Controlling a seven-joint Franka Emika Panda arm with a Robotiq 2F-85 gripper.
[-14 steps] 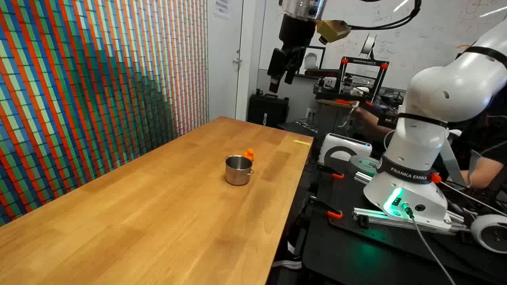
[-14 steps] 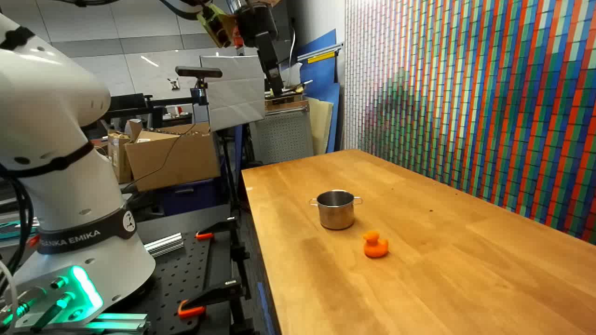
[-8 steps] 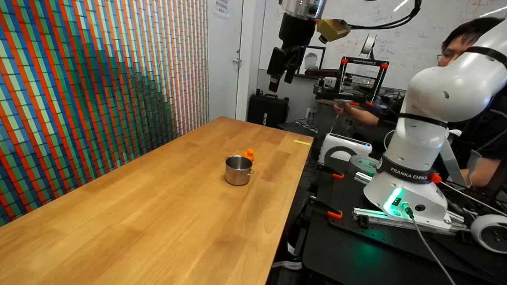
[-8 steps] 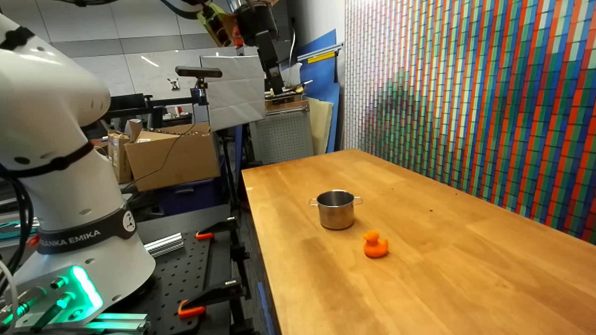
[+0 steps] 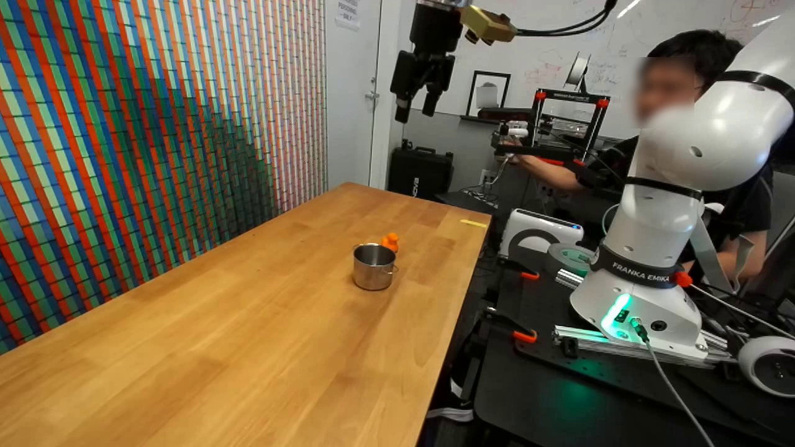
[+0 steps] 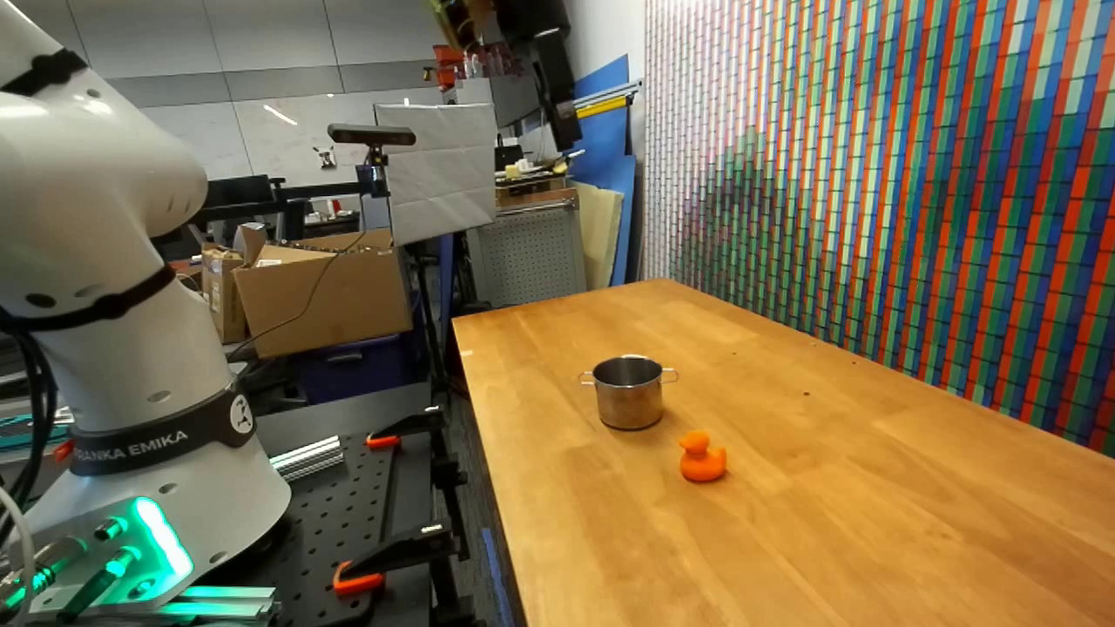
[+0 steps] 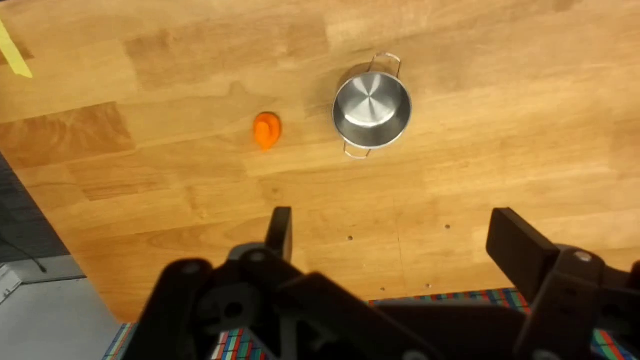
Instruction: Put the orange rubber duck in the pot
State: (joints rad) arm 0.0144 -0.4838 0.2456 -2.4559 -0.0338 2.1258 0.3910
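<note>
The orange rubber duck (image 6: 702, 459) stands upright on the wooden table, beside the pot and apart from it. In an exterior view the duck (image 5: 390, 241) is partly hidden behind the pot. The small silvery metal pot (image 6: 630, 402) stands upright with two wire handles; it also shows in an exterior view (image 5: 373, 273). In the wrist view the pot (image 7: 370, 135) looks empty, and the duck (image 7: 266, 130) lies to its left. My gripper (image 5: 416, 110) is high above the table, pointing down. In the wrist view its fingers (image 7: 392, 230) are wide apart with nothing between them.
The wooden table (image 5: 248, 335) runs along a wall of coloured stripes (image 5: 155, 136). A strip of yellow tape (image 5: 473, 223) lies near its edge. Black clamps (image 6: 405, 549) sit on the robot's base plate beside the table. A person (image 5: 689, 74) is behind the arm.
My gripper has moved over, leftward in one exterior view and rightward in the other, and risen slightly. Its fingers now show apart. The duck and pot have not moved. The person behind has shifted.
</note>
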